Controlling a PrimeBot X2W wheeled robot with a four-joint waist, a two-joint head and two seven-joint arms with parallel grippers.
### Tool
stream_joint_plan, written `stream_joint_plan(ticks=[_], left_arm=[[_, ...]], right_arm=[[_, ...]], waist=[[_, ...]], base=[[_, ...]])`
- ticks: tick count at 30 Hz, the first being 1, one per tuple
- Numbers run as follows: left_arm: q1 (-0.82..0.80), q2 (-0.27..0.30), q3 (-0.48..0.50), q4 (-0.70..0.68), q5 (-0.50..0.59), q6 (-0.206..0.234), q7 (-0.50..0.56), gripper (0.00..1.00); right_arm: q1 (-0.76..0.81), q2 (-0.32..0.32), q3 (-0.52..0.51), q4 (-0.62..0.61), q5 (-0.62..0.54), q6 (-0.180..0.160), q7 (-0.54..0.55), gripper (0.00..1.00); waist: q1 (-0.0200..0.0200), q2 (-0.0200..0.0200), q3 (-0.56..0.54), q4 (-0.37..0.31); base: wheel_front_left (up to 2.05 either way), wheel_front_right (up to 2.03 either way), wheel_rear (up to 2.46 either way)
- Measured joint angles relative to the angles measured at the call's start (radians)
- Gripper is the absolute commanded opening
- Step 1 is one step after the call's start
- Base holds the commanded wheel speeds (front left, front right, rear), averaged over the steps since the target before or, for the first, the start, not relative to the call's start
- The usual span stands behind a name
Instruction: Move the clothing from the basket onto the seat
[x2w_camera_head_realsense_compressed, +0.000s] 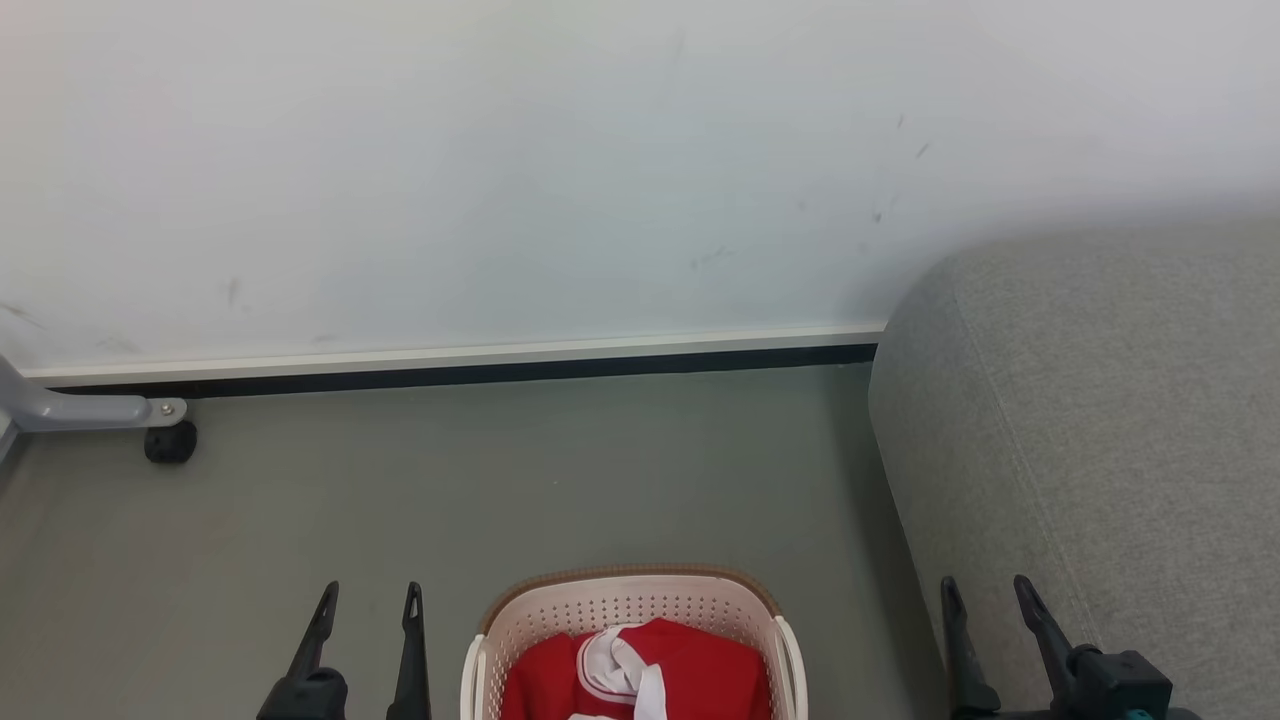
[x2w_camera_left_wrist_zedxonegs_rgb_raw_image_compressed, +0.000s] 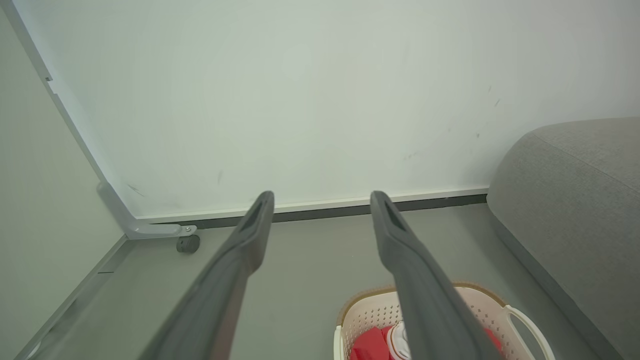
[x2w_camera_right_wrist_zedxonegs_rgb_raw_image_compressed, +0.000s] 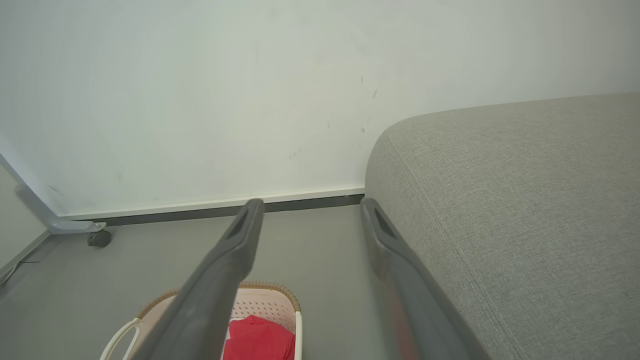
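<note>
Clothing (x2w_camera_head_realsense_compressed: 700, 670), soft red with white trim, in oval cream perforated plastic basket (x2w_camera_head_realsense_compressed: 620, 605) at six o'clock; light grey fabric seat (x2w_camera_head_realsense_compressed: 1100, 400) at three. Left gripper (x2w_camera_head_realsense_compressed: 371, 590), right gripper (x2w_camera_head_realsense_compressed: 985, 582) splayed, empty. Pinch top fold deep; lift clear of rim.

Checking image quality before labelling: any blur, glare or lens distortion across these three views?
Head view: soft even light, no glare, wall washed out at upper left, faint shadow on the floor by the seat. Left wrist view: left hand goes soft toward the bottom edge, skirting is crisp. Right wrist view: right hand blurs likewise, seat weave sharp.
</note>
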Motion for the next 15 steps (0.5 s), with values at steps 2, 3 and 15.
stream_joint_plan(ticks=[2, 3, 15], left_arm=[[0.000, 0.000, 0.000, -0.002, 0.000, 0.000, 0.000, 1.00], [0.000, 0.000, 0.000, -0.003, 0.000, 0.000, 0.000, 1.00], [-0.051, -0.006, -0.058, 0.002, 0.021, -0.019, 0.000, 1.00]], right_arm=[[0.000, 0.000, -0.001, -0.002, -0.001, 0.000, 0.000, 1.00], [0.000, 0.000, -0.001, -0.003, -0.004, 0.001, 0.000, 1.00], [-0.024, -0.016, -0.025, -0.081, -0.029, 0.004, 0.000, 1.00]], waist=[[0.0000, 0.0000, 0.007, -0.002], [0.0000, 0.0000, 0.011, -0.002], [0.0000, 0.0000, 0.116, -0.022]], base=[[0.00, 0.00, 0.00], [0.00, 0.00, 0.00], [0.00, 0.00, 0.00]])
